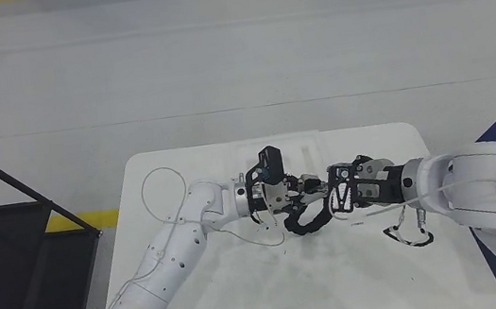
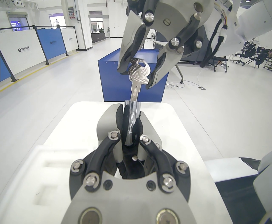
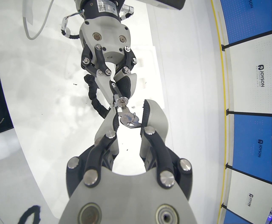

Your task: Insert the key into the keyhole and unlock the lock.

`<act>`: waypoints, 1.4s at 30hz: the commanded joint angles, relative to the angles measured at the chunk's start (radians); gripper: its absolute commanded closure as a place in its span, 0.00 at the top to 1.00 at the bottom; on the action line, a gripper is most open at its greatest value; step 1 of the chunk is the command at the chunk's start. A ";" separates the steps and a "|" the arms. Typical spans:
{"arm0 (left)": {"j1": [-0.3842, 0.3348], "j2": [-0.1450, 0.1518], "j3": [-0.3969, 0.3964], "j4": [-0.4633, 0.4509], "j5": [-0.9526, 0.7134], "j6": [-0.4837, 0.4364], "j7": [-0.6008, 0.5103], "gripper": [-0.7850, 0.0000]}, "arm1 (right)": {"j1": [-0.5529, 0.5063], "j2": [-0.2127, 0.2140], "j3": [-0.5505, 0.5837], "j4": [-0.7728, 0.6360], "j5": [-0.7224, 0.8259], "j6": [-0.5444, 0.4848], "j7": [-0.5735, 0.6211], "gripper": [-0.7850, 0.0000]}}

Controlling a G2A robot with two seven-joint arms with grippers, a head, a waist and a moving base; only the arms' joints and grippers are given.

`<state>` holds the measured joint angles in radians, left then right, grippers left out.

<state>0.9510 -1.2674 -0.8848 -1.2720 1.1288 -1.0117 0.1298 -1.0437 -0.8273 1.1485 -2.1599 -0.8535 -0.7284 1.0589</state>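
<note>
Hall: pale floor is spreading out around the white table (image 1: 361,282); blue and white barriers (image 2: 51,45) are lining a yellow floor line, and a blue cabinet (image 2: 112,84) is standing just past the table's end.
Left gripper (image 2: 130,111): its fingers are clamping narrowly on the lock (image 2: 132,115), a chrome cylinder, and holding it clear above the table with the keyhole end facing the other arm.
Lock cable (image 3: 95,99): a black sheathed cable is hanging from the lock in a loop below the left gripper.
Right gripper (image 3: 131,107): its fingers are gripping the key (image 3: 127,118) by the edges of its flat head, spread about as wide as that head.
Key blade: it is pointing at the lock in line with the cylinder, its tip meeting the keyhole face; how far it is sitting in the slot I cannot tell.
Arms: both are meeting tip to tip over the middle of the table.
Foam tray (image 2: 48,152): a white moulded tray is lying on the table near the left gripper.
</note>
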 commanded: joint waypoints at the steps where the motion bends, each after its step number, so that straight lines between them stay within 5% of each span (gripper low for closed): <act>1: 0.000 0.000 0.000 0.000 -0.002 -0.001 0.000 0.00 | 0.001 0.000 -0.001 0.003 0.003 0.001 -0.005 0.00; 26: -0.007 -0.004 0.017 0.006 0.010 0.004 -0.002 0.00 | -0.012 -0.001 0.032 0.105 0.373 0.370 0.069 0.00; 27: -0.007 -0.004 0.018 0.006 0.010 0.004 -0.002 0.00 | -0.012 -0.001 0.035 0.105 0.383 0.374 0.070 0.03; 28: -0.008 -0.005 0.018 0.006 0.010 0.004 -0.002 0.00 | -0.014 0.000 0.038 0.101 0.390 0.374 0.071 0.40; 29: -0.008 -0.005 0.018 0.006 0.009 0.005 -0.002 0.00 | -0.015 0.001 0.041 0.099 0.393 0.375 0.072 0.50; 30: -0.008 -0.005 0.019 0.007 0.009 0.005 -0.002 0.00 | -0.017 0.001 0.044 0.098 0.396 0.375 0.074 0.85; 31: -0.008 -0.005 0.019 0.007 0.010 0.005 -0.002 0.00 | -0.019 0.002 0.048 0.097 0.404 0.374 0.071 1.00; 42: -0.003 -0.003 0.009 0.002 0.029 0.012 0.011 0.00 | -0.069 0.009 0.104 0.115 0.474 0.371 0.023 1.00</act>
<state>0.9466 -1.2707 -0.8748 -1.2692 1.1553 -0.9998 0.1392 -1.1079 -0.8186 1.2489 -2.0441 -0.3803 -0.3528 1.0842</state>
